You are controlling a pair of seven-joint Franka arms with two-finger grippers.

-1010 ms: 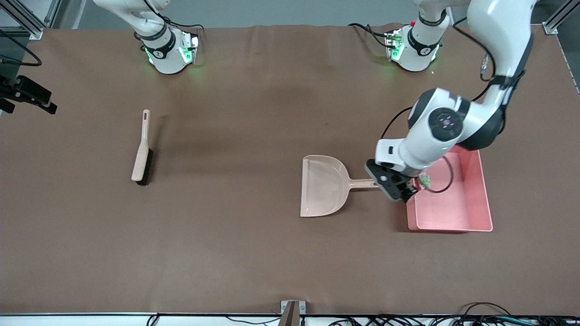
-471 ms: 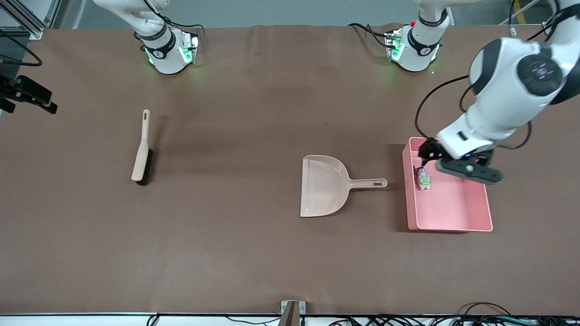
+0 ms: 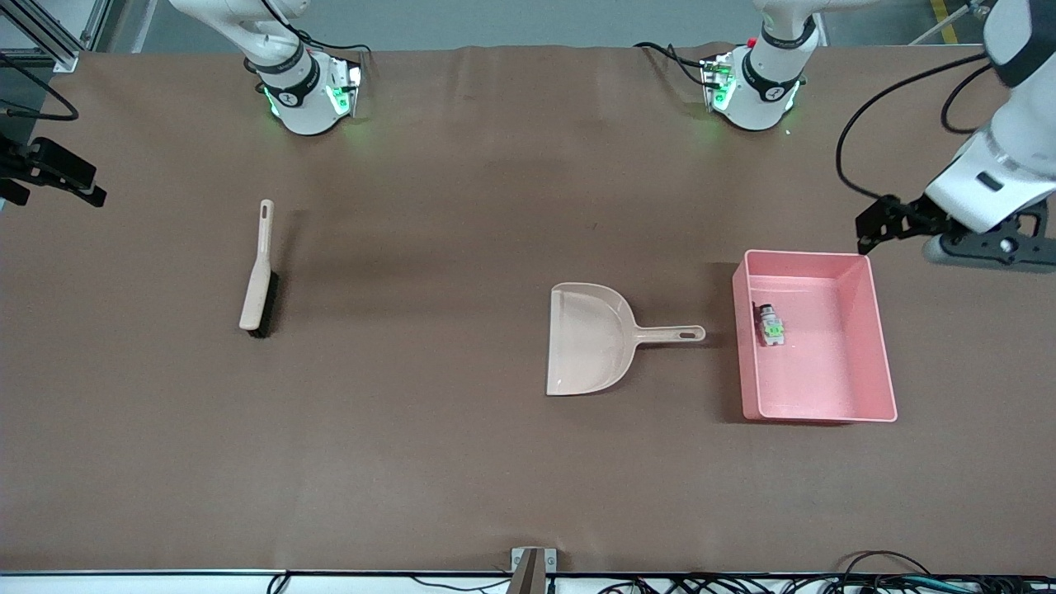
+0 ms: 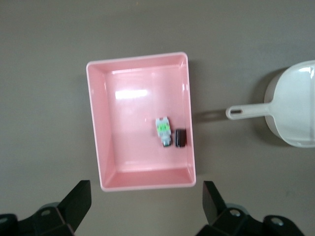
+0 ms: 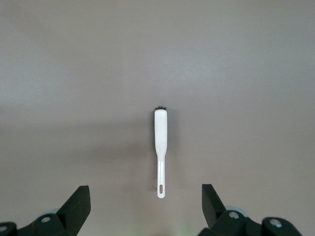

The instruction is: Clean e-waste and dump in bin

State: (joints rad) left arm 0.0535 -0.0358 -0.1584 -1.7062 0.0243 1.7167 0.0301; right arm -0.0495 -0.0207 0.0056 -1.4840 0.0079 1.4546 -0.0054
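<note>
The pink bin (image 3: 825,379) stands toward the left arm's end of the table. In it lie the white and green e-waste piece (image 3: 772,328) and, beside it, the small dark block. The left wrist view shows the bin (image 4: 133,147), the white-green piece (image 4: 163,129) and the dark block (image 4: 180,137) from above. My left gripper (image 3: 932,235) is open and empty, up in the air over the table beside the bin, and shows open in its wrist view (image 4: 145,192). My right gripper (image 5: 145,194) is open and empty, high over the brush (image 5: 160,132).
The beige dustpan (image 3: 590,338) lies flat near the table's middle, its handle pointing at the bin; it also shows in the left wrist view (image 4: 295,105). The brush (image 3: 260,272) lies toward the right arm's end. Both arm bases stand along the table's back edge.
My left gripper rose and moved across the bin toward the left arm's end of the table. The dustpan, brush and bin have not moved.
</note>
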